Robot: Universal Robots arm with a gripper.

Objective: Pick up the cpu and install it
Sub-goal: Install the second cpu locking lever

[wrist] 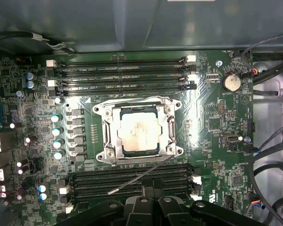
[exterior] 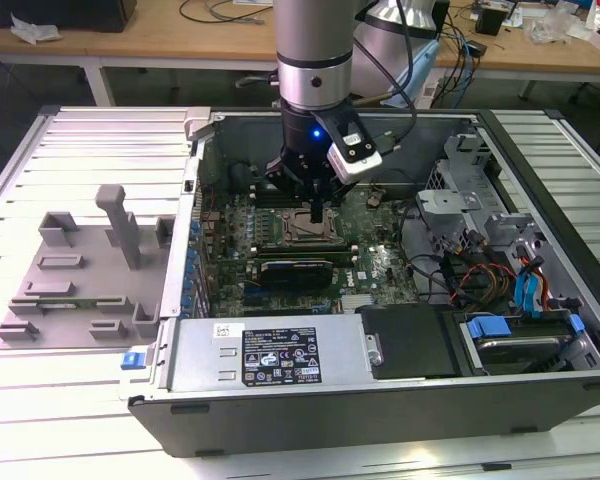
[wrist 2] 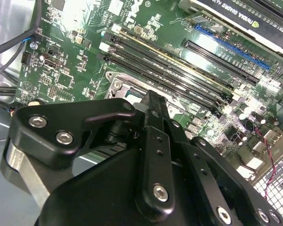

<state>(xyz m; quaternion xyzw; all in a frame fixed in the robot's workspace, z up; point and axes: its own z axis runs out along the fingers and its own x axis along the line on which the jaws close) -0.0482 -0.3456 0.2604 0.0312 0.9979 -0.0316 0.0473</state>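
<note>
Over the socket [wrist: 137, 131] your gripper [exterior: 316, 212] hovers; it is shut. I judge the cpu [wrist: 137, 132] already seated, at twelve o'clock from the loose lever [wrist: 139, 177].

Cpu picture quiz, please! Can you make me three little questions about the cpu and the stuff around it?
1. True or false: the cpu lies outside the computer.
2. In the exterior view, what hangs over the socket? A) the gripper B) a hand C) a fan
3. Fill in: long black memory slots run along ___ sides of the socket.

Key: 1 false, it sits in the socket; 2 A; 3 two.
</note>
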